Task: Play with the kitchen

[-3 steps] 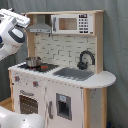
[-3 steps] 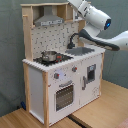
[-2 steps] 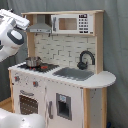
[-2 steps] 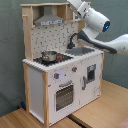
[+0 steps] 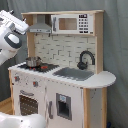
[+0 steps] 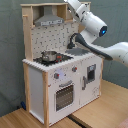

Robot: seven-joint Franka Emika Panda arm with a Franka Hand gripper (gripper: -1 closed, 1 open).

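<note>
The kitchen point(image 5: 65, 95) is a white and light-wood toy unit with a grey hood point(image 5: 40, 26), a microwave point(image 5: 72, 23), a black faucet point(image 5: 86, 57) and a sink point(image 5: 75, 74). A small metal pot point(image 5: 33, 61) stands on the stove, above the knobs point(image 5: 17, 78) and the oven door point(image 5: 27, 102). In the first exterior view my gripper point(image 5: 23, 22) is high at the kitchen's left side, level with the hood. In the second exterior view the arm point(image 6: 94, 24) reaches over the sink point(image 6: 77, 51) to the frame's top, near the hood point(image 6: 50, 19). Nothing shows in my gripper.
A grey curtain point(image 5: 115, 50) hangs behind the kitchen. The unit stands on a wooden surface point(image 6: 100, 112). A white part of the robot point(image 5: 20, 120) fills the first exterior view's lower left corner. A small red piece point(image 5: 44, 67) lies on the stove by the pot.
The arm's end has sunk a little and hardly moved sideways. Nothing on the kitchen has moved.
</note>
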